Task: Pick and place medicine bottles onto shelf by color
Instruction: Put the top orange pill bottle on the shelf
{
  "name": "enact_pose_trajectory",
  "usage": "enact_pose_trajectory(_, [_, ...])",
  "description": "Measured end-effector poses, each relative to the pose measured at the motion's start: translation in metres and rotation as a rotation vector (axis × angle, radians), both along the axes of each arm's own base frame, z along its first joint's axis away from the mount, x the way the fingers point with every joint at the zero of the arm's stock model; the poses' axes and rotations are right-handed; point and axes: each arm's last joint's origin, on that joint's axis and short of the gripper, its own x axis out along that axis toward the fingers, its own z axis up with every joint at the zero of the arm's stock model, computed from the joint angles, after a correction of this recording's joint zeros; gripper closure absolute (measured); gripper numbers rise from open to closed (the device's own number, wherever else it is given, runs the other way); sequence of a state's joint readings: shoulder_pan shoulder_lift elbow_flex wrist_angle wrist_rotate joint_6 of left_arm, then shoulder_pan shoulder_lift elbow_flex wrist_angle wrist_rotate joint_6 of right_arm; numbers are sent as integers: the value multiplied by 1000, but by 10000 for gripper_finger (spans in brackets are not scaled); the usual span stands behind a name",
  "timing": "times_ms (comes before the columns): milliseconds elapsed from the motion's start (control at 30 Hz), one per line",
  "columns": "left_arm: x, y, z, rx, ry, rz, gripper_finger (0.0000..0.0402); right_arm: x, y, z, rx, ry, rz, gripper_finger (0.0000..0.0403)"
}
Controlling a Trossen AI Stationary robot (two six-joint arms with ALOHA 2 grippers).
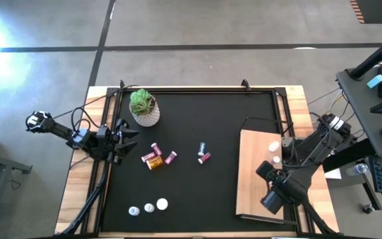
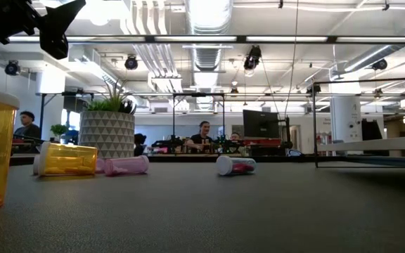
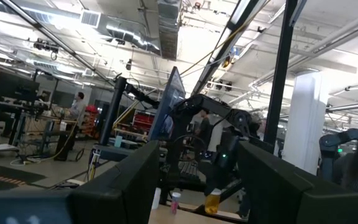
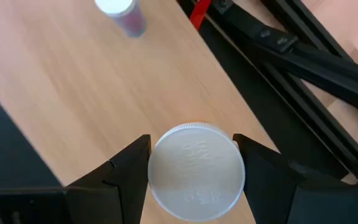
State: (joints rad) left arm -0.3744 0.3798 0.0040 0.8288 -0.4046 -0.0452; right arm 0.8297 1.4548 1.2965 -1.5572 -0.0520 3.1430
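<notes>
An open workshop with ducts and strip lights lies behind the wooden tabletop, which carries a black mat.

At the right of the high view lies the shelf, a flat pale wooden board. The right pincer hovers over it, its jaws set against a white-capped medicine bottle, held upright just above the board. Another small pink bottle with a white cap stands on the shelf beyond.

The left pincer waits at the left edge of the mat, jaws parted and empty.

Loose bottles remain mid-mat: an amber one among pink ones, and three white-capped ones at lower centre.

These bottles look light, rigid and smooth-walled, likely to roll once tipped; gripping across the ribbed cap seems soundest.

Both wrist views show the grip. The high and low views show the amber bottle lying on its side.
</notes>
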Motion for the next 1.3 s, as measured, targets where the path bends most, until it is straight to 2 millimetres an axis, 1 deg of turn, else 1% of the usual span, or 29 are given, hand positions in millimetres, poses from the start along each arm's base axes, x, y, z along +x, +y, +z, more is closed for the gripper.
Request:
enact_pose_trajectory(200, [0,0,0,0,0,0,202,-9,-5,-10,-1,9,11,197])
enact_pose_trajectory(533, [0,0,0,0,0,0,202,-11,-8,-31,-7,22,10,197])
enact_pose_trajectory(800, [0,0,0,0,0,0,202,-14,-11,-40,-11,26,10,197])
enact_pose_trajectory(1033, [0,0,0,0,-1,0,202,-14,-11,-40,-10,22,12,197])
enact_pose_trajectory(1133, [0,0,0,0,-1,0,202,-13,-11,-38,-4,17,12,186])
enact_pose_trajectory(1300, [0,0,0,0,-1,0,202,-14,-11,-37,-14,25,10,149])
